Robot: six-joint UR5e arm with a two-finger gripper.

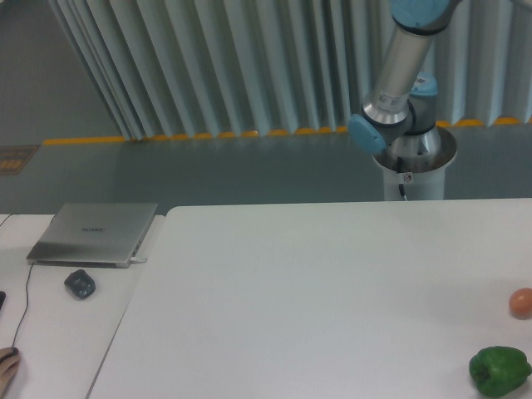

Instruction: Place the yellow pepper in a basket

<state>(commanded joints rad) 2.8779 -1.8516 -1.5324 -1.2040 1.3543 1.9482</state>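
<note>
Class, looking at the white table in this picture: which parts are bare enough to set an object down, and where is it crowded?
The white table is bare from its left edge across the middle. Only the right side is occupied, by the green pepper and the small orange fruit. The side desk holds a laptop and mouse.

The robot arm is running out past the top edge, so its gripper is lying outside the view. The orange-pink fruit is being clipped by the right edge. A dark object is being cut off at the bottom-left corner.
</note>
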